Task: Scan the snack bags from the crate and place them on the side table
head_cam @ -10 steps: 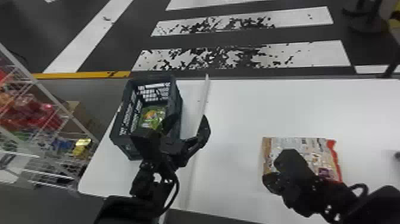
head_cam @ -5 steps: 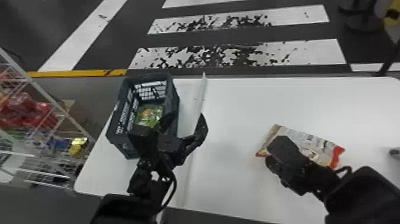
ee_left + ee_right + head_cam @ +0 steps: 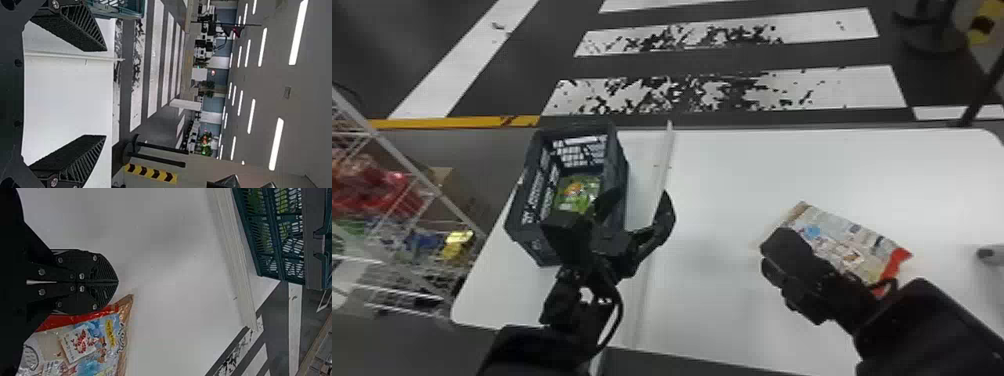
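- counter [image 3: 722, 310]: white top, rounded corners; its far edge runs alongside the dark floor with white stripes [image 3: 842, 87]. broad open surface between the long pale strip [image 3: 657, 180] and the robot's right side.
- pale strip: runs from the far edge toward the near edge, between the crate [image 3: 534, 200] and the patterned snack bag [image 3: 852, 240].
- crate: dark, slatted walls, open top; stands on the left part of the counter, close to its left and far edges. narrow white gap between crate and strip.
- green snack bag [image 3: 577, 192]: inside the crate, partly behind the left tool [image 3: 642, 191].
- left tool: at the crate's near right corner in the head view, one finger overlapping the crate, the other over the strip. fingers spread wide, nothing between them in the left wrist view.
- patterned snack bag: on the right part of the counter, set at a slant, red end toward the robot's right; well in from the far edge.
- right tool [image 3: 774, 270]: over the bag's near left side in the head view. in the right wrist view, fingers pressed together, bag corner just beside the tips; contact cannot be told.
- wire shelf [image 3: 407, 162]: beyond the counter's left edge, with colored packets.
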### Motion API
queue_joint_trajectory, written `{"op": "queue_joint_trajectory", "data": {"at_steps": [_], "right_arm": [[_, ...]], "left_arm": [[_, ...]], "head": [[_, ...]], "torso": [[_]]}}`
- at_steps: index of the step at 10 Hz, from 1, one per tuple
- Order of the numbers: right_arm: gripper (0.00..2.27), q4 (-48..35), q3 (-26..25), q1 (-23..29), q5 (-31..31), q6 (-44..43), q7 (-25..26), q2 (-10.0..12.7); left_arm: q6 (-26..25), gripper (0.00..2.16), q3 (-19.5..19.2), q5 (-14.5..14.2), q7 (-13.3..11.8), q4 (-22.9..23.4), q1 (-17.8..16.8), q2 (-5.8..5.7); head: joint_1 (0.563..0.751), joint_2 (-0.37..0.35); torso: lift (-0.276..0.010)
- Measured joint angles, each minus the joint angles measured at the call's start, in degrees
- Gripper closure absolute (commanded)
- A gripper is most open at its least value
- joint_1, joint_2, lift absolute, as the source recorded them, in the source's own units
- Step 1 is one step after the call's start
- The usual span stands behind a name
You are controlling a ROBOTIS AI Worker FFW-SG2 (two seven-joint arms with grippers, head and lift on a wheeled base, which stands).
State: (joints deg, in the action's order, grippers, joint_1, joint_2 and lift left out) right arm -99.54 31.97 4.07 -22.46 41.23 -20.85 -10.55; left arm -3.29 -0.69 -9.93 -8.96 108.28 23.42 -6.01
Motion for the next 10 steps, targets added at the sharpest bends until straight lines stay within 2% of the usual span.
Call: {"op": "queue_joint_trajectory", "data": {"at_steps": [2,4,10], "right_arm": [[2.26,4.6,0.5,-2.9,-0.3,-1.0,0.8,1.3],[2.26,7.7,0.5,-4.6,-1.3,-1.2,4.0,1.7],[2.26,15.3,-0.8,-8.2,-1.1,-0.4,21.6,3.0]], "left_arm": [[-0.1,0.09,0.1,-0.1,0.0,0.0,0.0,-0.14],[-0.3,0.09,0.1,-0.3,0.0,0.0,-0.1,-0.45],[-0.7,0.09,0.4,-0.4,0.0,-0.2,-0.6,-0.5]], "head": [[0.695,0.23],[0.695,0.215],[0.695,0.115]], "torso": [[-0.05],[-0.05],[-0.05]]}}
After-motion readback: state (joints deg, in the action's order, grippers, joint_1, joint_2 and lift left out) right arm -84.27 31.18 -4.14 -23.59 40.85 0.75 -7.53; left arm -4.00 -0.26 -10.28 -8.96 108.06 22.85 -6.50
